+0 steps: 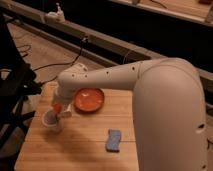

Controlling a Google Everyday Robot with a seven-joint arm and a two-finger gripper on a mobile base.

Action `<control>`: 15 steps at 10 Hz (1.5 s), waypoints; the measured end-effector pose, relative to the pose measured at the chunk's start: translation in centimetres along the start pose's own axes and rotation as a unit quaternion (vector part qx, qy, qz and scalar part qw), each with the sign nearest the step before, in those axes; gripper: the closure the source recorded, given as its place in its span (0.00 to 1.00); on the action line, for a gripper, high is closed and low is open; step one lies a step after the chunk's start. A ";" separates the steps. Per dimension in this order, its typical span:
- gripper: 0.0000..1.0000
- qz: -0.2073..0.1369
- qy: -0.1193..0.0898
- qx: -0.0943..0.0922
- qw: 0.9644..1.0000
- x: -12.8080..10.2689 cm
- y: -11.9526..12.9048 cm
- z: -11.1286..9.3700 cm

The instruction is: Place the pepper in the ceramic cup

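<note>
The ceramic cup (51, 120) is small, round and pale, and stands at the left of the wooden table (85, 150). My gripper (59, 108) hangs just above the cup's far right rim, at the end of the white arm that reaches in from the right. An orange piece, the pepper (57, 107), shows between the fingers, just over the cup's opening. Most of the pepper is hidden by the gripper.
A round orange plate (89, 100) lies right of the cup, close to the gripper. A blue sponge (114, 140) lies at the front middle. A small white bottle (59, 12) stands on the far ledge. Black equipment stands left of the table's edge.
</note>
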State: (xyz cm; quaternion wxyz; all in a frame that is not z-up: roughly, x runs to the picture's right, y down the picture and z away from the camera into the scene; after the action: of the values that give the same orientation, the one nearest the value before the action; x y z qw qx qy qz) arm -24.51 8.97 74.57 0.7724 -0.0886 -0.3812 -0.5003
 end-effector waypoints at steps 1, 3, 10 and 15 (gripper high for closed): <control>1.00 0.001 -0.011 0.000 1.000 -0.5 -0.3 0.4; 1.00 -0.002 -0.035 -0.006 0.999 -1.6 -1.2 1.0; 0.48 0.022 -0.126 -0.036 0.991 -4.7 -2.5 2.5; 0.30 0.035 -0.132 -0.037 0.990 -3.8 -2.1 2.6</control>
State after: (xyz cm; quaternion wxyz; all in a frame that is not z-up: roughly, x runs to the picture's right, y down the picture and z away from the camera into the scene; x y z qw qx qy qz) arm -28.42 12.01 73.28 0.7286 -0.1959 -0.4578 -0.4703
